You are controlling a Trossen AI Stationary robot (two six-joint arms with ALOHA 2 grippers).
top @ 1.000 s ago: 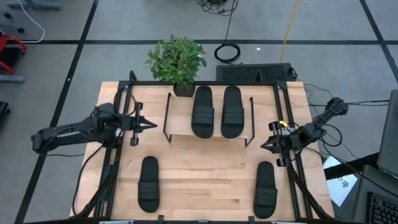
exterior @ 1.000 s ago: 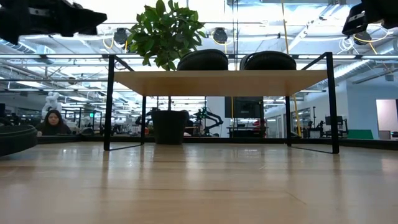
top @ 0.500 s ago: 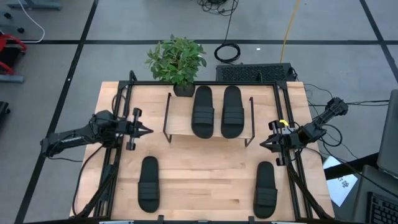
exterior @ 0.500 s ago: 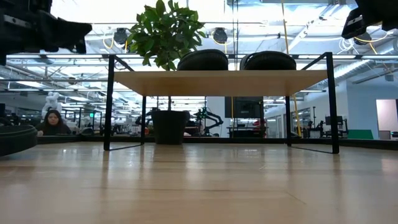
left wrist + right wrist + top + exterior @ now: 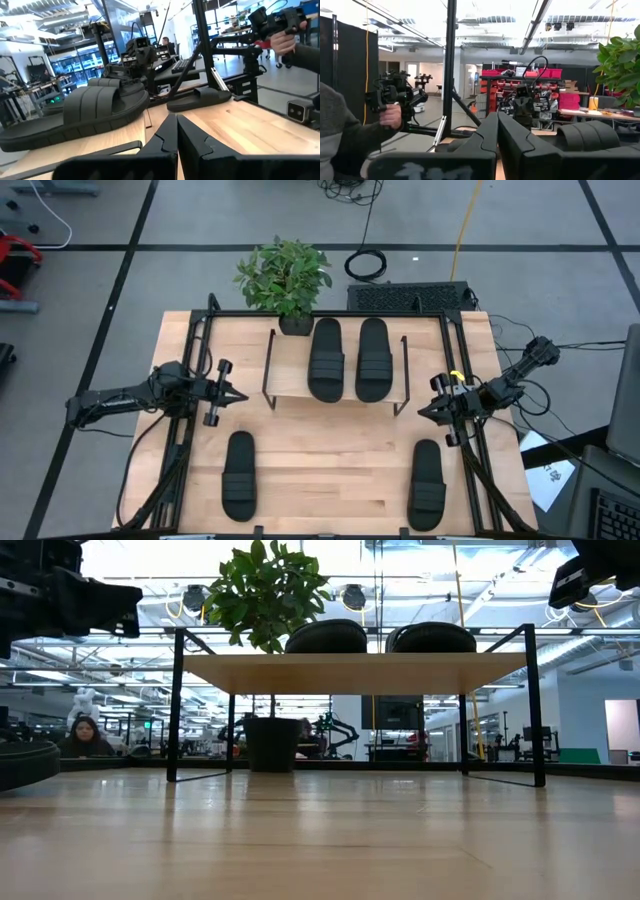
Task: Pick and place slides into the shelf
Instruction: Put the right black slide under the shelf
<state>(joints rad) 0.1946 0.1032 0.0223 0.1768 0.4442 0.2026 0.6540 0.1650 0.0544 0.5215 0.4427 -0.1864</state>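
Left arm swings away from the shelf, two slides waiting

The left gripper (image 5: 240, 395), jaws pressed together and empty, has drifted a little toward the front edge of the surface over the last second, beside the low rack (image 5: 290, 382) of light wood board and black wire legs. Two black ribbed-strap slide sandals (image 5: 326, 360) lie on the rack's top; two more (image 5: 238, 474) rest in front of it, untouched. The right gripper (image 5: 424, 409), jaws likewise closed on nothing, waits at the rack's other side. The second pair looks next.
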